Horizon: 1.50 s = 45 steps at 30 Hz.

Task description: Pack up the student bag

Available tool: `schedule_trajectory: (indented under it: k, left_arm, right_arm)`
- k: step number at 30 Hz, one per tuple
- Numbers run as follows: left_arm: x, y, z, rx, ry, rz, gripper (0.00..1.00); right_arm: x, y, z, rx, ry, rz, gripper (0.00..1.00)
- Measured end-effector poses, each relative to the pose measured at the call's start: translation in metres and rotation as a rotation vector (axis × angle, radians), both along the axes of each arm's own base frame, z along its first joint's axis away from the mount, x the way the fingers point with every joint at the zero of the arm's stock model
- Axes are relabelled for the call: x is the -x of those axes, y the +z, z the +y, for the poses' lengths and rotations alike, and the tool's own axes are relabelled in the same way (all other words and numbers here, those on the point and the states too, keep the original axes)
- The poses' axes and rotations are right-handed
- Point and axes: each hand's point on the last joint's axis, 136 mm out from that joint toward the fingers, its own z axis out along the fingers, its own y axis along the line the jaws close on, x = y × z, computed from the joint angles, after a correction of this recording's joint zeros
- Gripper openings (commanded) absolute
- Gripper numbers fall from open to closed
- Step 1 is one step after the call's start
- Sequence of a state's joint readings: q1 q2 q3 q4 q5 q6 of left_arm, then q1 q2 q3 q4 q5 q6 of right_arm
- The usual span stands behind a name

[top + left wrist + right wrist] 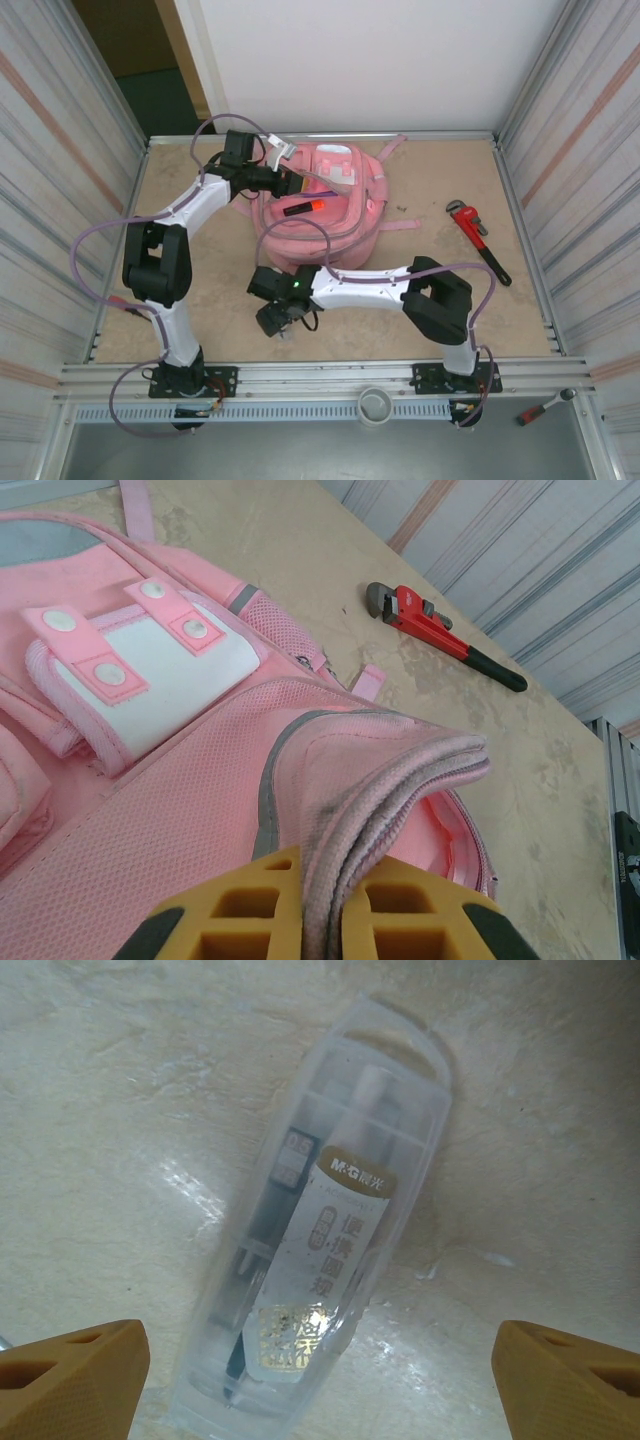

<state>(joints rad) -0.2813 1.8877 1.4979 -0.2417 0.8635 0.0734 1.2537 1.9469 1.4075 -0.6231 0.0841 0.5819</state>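
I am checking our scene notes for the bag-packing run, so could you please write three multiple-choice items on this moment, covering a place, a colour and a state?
1. Where does the pipe wrench lie relative to the student bag?
A. on top of it
B. on the table, to its right
C. tucked under its left side

2. What colour is the case below the right gripper?
A. clear
B. black
C. green

3. In what state is the left gripper?
A. fingers wide open, holding nothing
B. fingers shut on a fold of the bag's pink fabric
C. fingers shut on the wrench

Answers:
1 B: the top view shows it on bare tabletop right of the bag.
2 A: its label and contents show through the shell.
3 B: the left wrist view shows the fabric edge pinched between the fingers.
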Motion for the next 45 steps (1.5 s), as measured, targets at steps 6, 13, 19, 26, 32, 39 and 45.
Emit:
schedule_trajectory:
  k: [6, 13, 19, 26, 32, 39, 45]
  left_arm:
    - [0.000, 0.000, 0.000, 0.000, 0.000, 0.000, 0.00]
    - [0.000, 0.000, 0.000, 0.000, 0.000, 0.000, 0.00]
    - [0.000, 0.000, 0.000, 0.000, 0.000, 0.000, 0.00]
    - [0.000, 0.000, 0.000, 0.000, 0.000, 0.000, 0.00]
    - [0.000, -0.001, 0.000, -0.001, 0.000, 0.001, 0.00]
    - [0.000, -0.001, 0.000, 0.000, 0.000, 0.001, 0.00]
    - [0.000, 0.000, 0.000, 0.003, 0.003, 0.008, 0.00]
  right_arm:
    - [0.001, -0.024, 0.002, 0.043, -0.016, 0.032, 0.86]
    - [-0.002, -0.031, 0.001, 0.057, -0.040, 0.036, 0.68]
    - [-0.008, -0.033, -0.007, 0.059, -0.055, 0.035, 0.46]
    - [-0.010, -0.026, -0.012, 0.021, 0.032, -0.026, 0.37]
    - [-0.022, 0.018, -0.045, -0.033, 0.173, -0.150, 0.35]
    - [-0.099, 0.110, -0.088, -0.120, 0.212, -0.428, 0.34]
    - [-0.159, 0.133, -0.118, -0.031, 0.289, -0.617, 0.31]
